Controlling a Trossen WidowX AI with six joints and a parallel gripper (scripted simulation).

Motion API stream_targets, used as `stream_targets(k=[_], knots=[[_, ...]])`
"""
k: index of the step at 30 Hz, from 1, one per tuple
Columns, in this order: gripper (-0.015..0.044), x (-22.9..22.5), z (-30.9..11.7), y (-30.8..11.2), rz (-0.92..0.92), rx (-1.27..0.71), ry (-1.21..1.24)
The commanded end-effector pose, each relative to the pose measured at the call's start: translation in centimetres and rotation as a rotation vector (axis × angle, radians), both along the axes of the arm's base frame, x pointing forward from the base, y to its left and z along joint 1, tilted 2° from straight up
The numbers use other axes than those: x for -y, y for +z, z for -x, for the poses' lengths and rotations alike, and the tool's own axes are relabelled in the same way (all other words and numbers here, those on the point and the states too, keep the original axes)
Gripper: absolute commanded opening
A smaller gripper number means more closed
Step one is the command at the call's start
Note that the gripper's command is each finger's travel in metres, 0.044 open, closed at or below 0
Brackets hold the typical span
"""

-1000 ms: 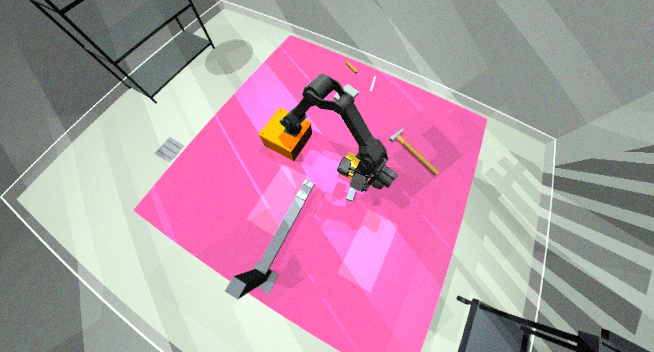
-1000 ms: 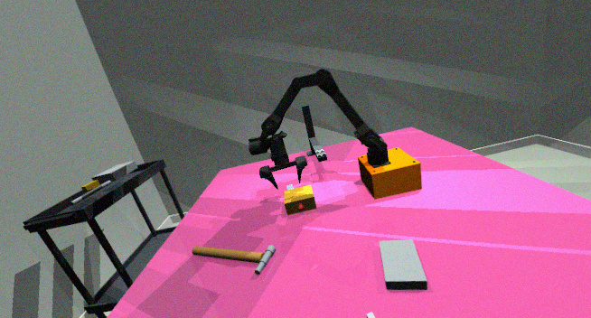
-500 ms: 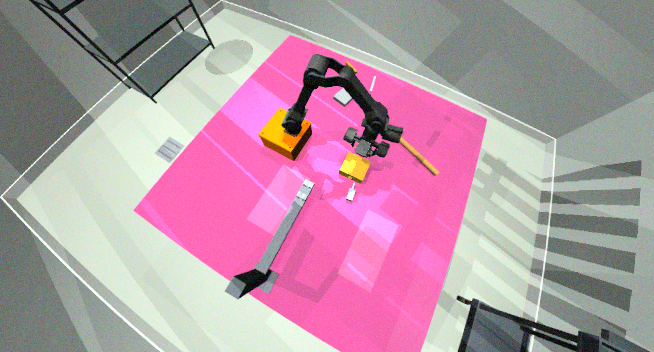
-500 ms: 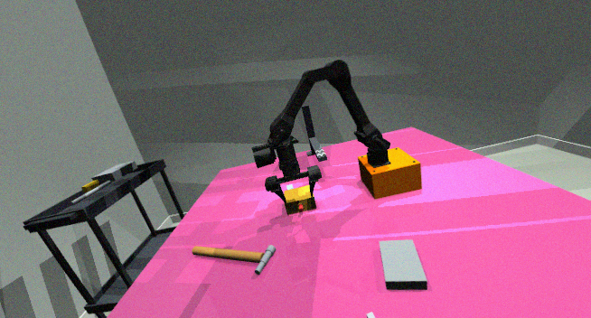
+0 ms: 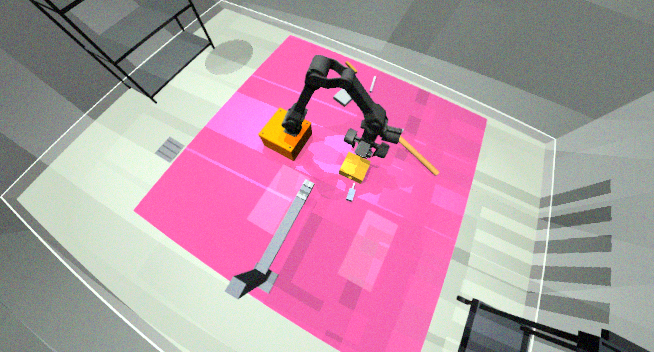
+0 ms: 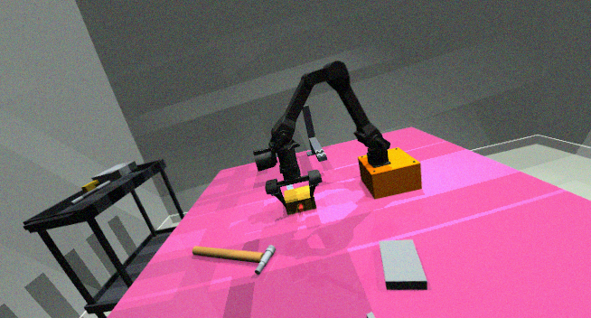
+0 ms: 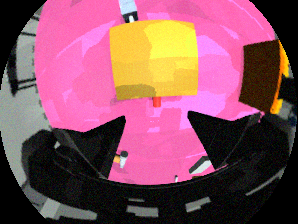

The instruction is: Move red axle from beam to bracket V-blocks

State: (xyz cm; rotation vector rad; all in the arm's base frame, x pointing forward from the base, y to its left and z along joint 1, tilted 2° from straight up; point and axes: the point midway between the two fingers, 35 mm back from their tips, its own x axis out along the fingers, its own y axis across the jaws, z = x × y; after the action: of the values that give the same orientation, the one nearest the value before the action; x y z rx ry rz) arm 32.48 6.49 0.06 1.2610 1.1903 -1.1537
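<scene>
Pink sheeting point(image 5: 200, 194) point(image 6: 497, 257) point(image 7: 75, 80) spread beneath the yellow beam point(image 5: 354, 166) point(image 6: 298, 194) point(image 7: 155, 60), the landmark for everything else. From its near face in the wrist view poked the red axle point(image 6: 301, 207) point(image 7: 157, 102), only a short stub showing. The gripper point(image 5: 364, 151) point(image 6: 299, 201) point(image 7: 156, 115) stood fully open by that face, with nothing between its fingers. The axle would probably handle as light, stiff and perhaps slippery; the exposed end seemed the place to grip, pulling straight so as not to drag the beam. Counted out: one beam, one axle, one pale stemmed piece point(image 5: 351, 193) point(image 6: 289, 187) point(image 7: 128, 7) just beside the beam's opposite face, one grey bracket point(image 5: 282, 234) point(image 6: 308, 121) apart from the beam, one hammer point(image 5: 419, 155) point(image 6: 228, 254) point(image 7: 123, 159) and one grey slab point(image 5: 343, 97) point(image 6: 402, 261) point(image 7: 200, 165), both apart from it too.
</scene>
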Motion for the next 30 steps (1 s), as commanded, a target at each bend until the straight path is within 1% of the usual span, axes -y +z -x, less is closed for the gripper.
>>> stream_targets(k=[1, 16, 28, 30], knots=[[0.0440, 0.0, 0.1, -1.0, 0.003, -0.010, -0.004], [0.0440, 0.0, 0.1, -3.4, 0.003, -0.010, -0.004], [0.0440, 0.0, 0.1, -3.5, 0.003, -0.010, -0.004], [0.0387, 0.0, 0.1, -3.4, 0.002, -0.009, 0.000]])
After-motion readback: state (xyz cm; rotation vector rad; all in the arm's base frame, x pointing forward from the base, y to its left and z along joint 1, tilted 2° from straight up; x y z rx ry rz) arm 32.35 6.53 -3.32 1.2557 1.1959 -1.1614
